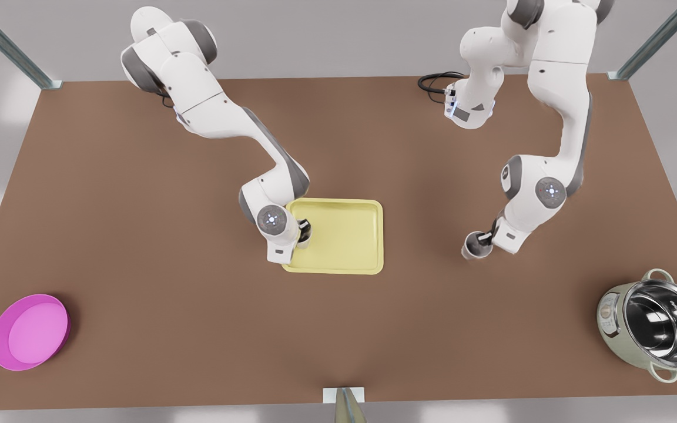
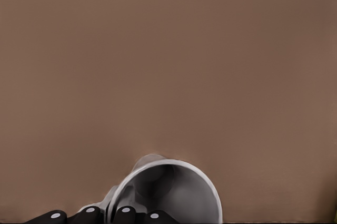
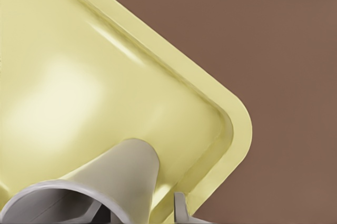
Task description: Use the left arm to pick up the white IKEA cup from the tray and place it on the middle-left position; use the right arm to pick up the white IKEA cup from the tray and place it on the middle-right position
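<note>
The pale yellow tray [image 1: 350, 235] lies mid-table. At its edge toward the front view's left, my right gripper [image 1: 302, 228] is open around the wall of a white cup [image 1: 305, 238]. In the right wrist view that cup [image 3: 113, 179] stands on the tray floor [image 3: 105, 76], near a rounded corner. Toward the front view's right, my left gripper [image 1: 483, 239] is shut on the other white cup [image 1: 471, 247], off the tray and over bare brown tabletop. The left wrist view has its black fingers [image 2: 124, 214] pinching the rim of this cup [image 2: 174, 192], whose mouth faces the camera.
A round magenta bowl [image 1: 30, 332] sits at the near corner on the front view's left. A steel pot [image 1: 659, 326] with handles stands at the near corner on the right. A metal post [image 1: 345, 406] rises at the front edge's middle.
</note>
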